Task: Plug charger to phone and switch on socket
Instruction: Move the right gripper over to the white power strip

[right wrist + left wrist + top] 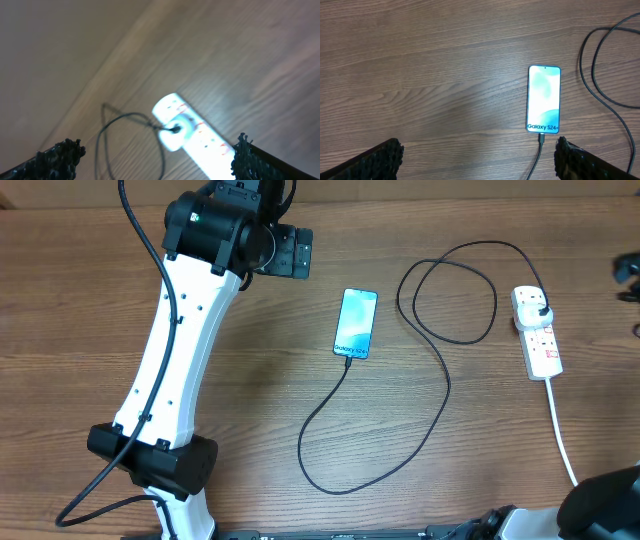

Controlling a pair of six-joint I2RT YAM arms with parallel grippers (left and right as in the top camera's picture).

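On the bench [250, 380]: task items lie flat, well apart.
Socket [537, 330]: far right; end outlet occupied; switch state unreadable.
Charger [540, 142]: plug in socket, tip at bottom edge of phone [356, 322]; slack loops, likely sparing both ends strain.
Phone: centre, screen up, lit.
Left end effector [479, 155]: open, empty; phone ahead, off-centre.
Right end effector [156, 150]: open, empty; socket below, ahead.

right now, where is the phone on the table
The phone lies flat, screen up, near the middle of the overhead view, with the charger cable's loop just to its right and the socket farther right.
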